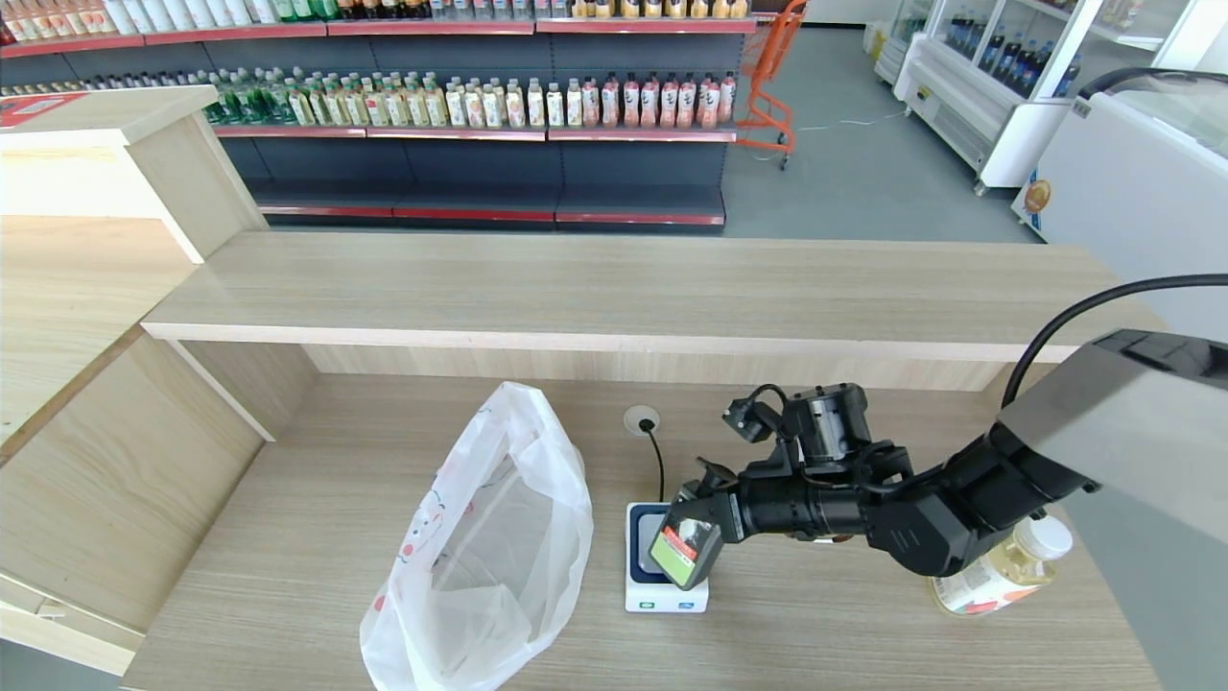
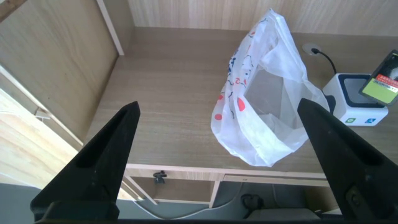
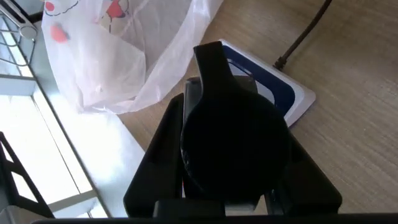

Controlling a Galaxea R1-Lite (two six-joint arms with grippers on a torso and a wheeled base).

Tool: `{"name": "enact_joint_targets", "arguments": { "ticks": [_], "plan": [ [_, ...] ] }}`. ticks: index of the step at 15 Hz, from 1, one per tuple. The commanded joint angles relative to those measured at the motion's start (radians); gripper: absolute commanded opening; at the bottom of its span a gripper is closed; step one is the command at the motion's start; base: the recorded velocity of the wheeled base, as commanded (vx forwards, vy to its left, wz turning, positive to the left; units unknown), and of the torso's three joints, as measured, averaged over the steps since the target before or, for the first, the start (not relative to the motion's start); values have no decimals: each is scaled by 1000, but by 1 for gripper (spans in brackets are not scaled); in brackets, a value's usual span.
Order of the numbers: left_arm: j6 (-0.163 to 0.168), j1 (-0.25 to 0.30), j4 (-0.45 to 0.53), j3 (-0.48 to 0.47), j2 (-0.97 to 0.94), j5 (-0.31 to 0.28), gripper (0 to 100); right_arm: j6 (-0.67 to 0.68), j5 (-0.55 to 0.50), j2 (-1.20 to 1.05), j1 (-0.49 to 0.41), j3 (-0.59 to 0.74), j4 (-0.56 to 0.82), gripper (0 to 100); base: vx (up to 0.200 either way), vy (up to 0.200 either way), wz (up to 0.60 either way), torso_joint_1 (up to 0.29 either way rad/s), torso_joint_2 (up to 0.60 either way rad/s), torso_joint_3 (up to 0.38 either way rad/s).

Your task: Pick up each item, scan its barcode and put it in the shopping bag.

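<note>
Holding small green-and-red-labelled container (image 1: 683,557) in right gripper (image 1: 691,536), just over scanner (image 1: 641,587), beside shopping bag (image 1: 489,547). Probably light, rigid; best pinched across sides. Left gripper (image 2: 217,118) spread wide, empty. Bottle (image 1: 1007,571) farther right: heavier, slick, grab mid-body.

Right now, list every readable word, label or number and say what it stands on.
No text reads clearly.
The item in the right gripper: green and red label, print blurred.
The bottle: label too small.
The shopping bag: red printed figures, unreadable.
The scanner: front marks too small.
</note>
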Motion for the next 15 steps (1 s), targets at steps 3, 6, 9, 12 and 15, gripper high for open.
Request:
{"name": "enact_joint_targets", "arguments": {
  "ticks": [3, 6, 9, 12, 15],
  "plan": [
    [0, 0, 0, 0, 0, 0, 100, -1, -2, 27, 23, -1, -27, 0, 0, 0, 0, 0, 0, 0],
    [0, 0, 0, 0, 0, 0, 100, -3, -39, 38, 31, 2, -51, 0, 0, 0, 0, 0, 0, 0],
    [0, 0, 0, 0, 0, 0, 100, -14, -44, 48, 30, 4, -82, 0, 0, 0, 0, 0, 0, 0],
    [0, 0, 0, 0, 0, 0, 100, -20, -54, 39, 30, 8, -97, 0, 0, 0, 0, 0, 0, 0],
    [0, 0, 0, 0, 0, 0, 100, 127, -7, -99, 10, 17, -96, 0, 0, 0, 0, 0, 0, 0]
  ]
}}
